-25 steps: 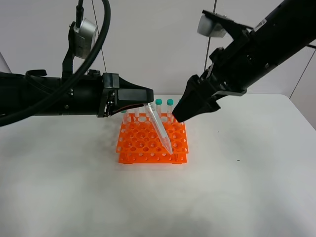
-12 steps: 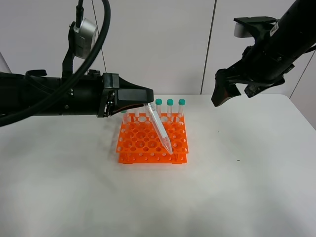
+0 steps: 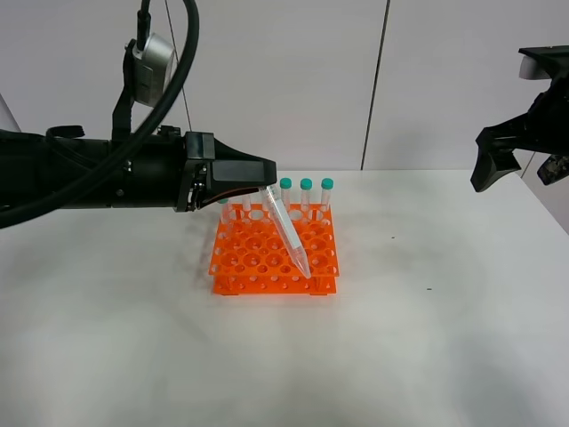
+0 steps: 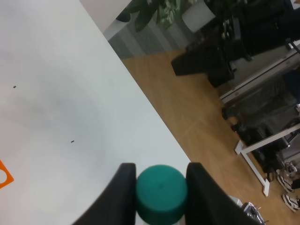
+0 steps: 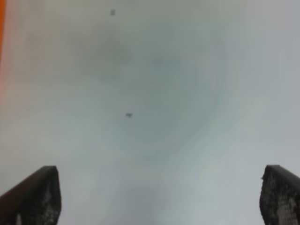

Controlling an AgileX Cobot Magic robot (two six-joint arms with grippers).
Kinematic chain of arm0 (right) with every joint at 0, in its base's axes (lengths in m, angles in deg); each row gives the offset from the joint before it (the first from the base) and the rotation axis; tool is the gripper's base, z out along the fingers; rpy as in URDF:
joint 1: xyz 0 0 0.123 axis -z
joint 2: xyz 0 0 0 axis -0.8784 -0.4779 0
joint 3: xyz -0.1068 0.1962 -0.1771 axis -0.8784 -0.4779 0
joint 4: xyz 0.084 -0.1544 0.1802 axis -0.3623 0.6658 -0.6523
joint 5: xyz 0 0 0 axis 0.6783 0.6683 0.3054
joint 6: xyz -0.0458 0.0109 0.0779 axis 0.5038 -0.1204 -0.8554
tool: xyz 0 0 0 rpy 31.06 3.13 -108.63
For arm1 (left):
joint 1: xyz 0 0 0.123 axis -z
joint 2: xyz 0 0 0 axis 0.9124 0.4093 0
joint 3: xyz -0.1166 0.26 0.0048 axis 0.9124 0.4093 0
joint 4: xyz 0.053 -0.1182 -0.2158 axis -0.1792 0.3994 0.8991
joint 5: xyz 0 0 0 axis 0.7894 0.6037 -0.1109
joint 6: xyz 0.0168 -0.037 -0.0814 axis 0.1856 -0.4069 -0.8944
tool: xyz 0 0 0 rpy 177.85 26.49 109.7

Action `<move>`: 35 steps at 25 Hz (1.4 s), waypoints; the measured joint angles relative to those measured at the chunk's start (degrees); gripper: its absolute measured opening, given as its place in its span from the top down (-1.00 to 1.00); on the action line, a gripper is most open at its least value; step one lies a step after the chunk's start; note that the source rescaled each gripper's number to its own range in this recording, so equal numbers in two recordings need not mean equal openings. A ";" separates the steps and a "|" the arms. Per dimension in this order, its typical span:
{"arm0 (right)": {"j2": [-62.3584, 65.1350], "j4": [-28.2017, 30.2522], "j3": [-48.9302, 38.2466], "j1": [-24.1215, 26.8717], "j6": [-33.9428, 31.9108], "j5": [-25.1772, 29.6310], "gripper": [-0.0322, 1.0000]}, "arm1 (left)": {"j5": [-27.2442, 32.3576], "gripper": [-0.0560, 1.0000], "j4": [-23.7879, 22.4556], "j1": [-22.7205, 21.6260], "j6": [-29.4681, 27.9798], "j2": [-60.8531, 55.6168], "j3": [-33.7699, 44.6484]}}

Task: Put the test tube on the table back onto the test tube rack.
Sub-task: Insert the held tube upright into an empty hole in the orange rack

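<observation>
My left gripper (image 3: pixel 265 185) is shut on the capped end of the test tube (image 3: pixel 286 229). The tube hangs tilted, its pointed tip low over the front right part of the orange test tube rack (image 3: pixel 244 260). I cannot tell whether the tip is inside a hole. In the left wrist view the teal cap (image 4: pixel 161 192) sits clamped between the two dark fingers (image 4: pixel 123 190). My right gripper (image 3: pixel 517 171) hovers open at the far right, well away from the rack. In the right wrist view the right gripper (image 5: pixel 157 197) has only the white table (image 5: pixel 154 93) between its fingers.
Several teal-capped tubes (image 3: pixel 306 185) stand upright in the rack's back row. The table's right edge (image 4: pixel 154 112) drops to a wooden floor with dark furniture beyond. A sliver of orange rack (image 5: pixel 1 18) shows at the edge of the right wrist view.
My right arm has drawn back from beside the rack to the far right of the scene, uncovering the back-row tubes. The left arm and its tube have not moved.
</observation>
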 joint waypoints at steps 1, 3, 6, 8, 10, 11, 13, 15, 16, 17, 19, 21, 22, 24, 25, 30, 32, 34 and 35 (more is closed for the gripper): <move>0.00 -0.17 0.00 -0.40 0.27 0.28 -0.85 | 0.00 0.89 0.00 0.00 0.00 0.00 0.00; 0.00 -0.43 0.00 -1.49 0.44 0.27 -0.85 | 0.00 0.89 0.00 0.00 0.00 0.00 0.00; 0.00 -0.90 0.00 -2.37 0.08 0.29 -0.85 | 0.00 0.89 0.00 0.00 0.00 0.00 0.00; 0.00 0.28 0.00 -2.37 -0.84 0.67 -0.85 | 0.00 0.89 0.00 0.00 0.00 0.00 0.00; 0.00 1.99 0.00 -2.37 -1.18 1.12 -0.85 | 0.00 0.89 0.00 0.00 0.00 0.00 0.00; 0.00 2.43 0.00 -2.37 -1.24 1.28 -0.85 | 0.00 0.89 0.00 0.00 0.00 0.00 0.00; 0.31 2.54 -0.39 -2.37 -1.30 1.33 -0.85 | 0.00 0.89 -0.07 0.00 0.00 0.00 0.00; 1.42 2.48 -1.94 -2.37 -1.50 1.26 -0.85 | 0.00 0.89 -0.07 0.00 0.00 0.00 0.00; 2.44 2.48 -3.39 -2.37 -1.55 1.26 -0.85 | 0.00 0.89 -0.07 0.00 0.00 0.00 0.00; 3.84 2.48 -5.22 -2.37 -1.62 1.26 -0.85 | 0.00 0.89 -0.07 0.00 0.00 0.00 0.00; 7.47 2.55 -9.51 -2.37 -1.66 1.26 -0.85 | 0.00 0.89 -0.07 0.00 0.00 0.00 0.00; 12.91 2.49 -14.58 -2.37 -1.66 1.34 -0.85 | 0.13 0.89 -0.07 0.00 0.00 0.00 0.00; 15.53 2.43 -17.57 -2.37 -1.66 1.43 -0.85 | 0.19 0.89 -0.07 0.00 0.00 0.00 0.00; 22.17 2.39 -23.63 -2.37 -1.66 1.64 -0.85 | 0.37 0.89 -0.01 0.00 0.00 0.00 0.00; 25.69 2.39 -26.14 -2.37 -1.66 1.70 -0.85 | 0.37 0.89 -0.01 0.00 0.00 0.00 0.00; 44.60 2.21 -39.52 -2.37 -1.66 -3.39 -0.84 | 0.42 0.89 -0.01 0.00 0.00 0.00 0.00; 53.25 2.21 -43.63 -2.37 -1.66 -6.21 -0.84 | 0.42 0.89 -0.01 0.00 0.00 0.00 0.00; 60.90 2.21 -47.13 -2.37 -1.66 -7.85 -0.82 | 0.42 0.89 -0.01 0.00 0.00 0.00 0.00; 64.68 2.21 -48.62 -2.37 -1.66 -8.26 -0.82 | 0.42 0.89 -0.01 0.00 0.00 0.00 0.00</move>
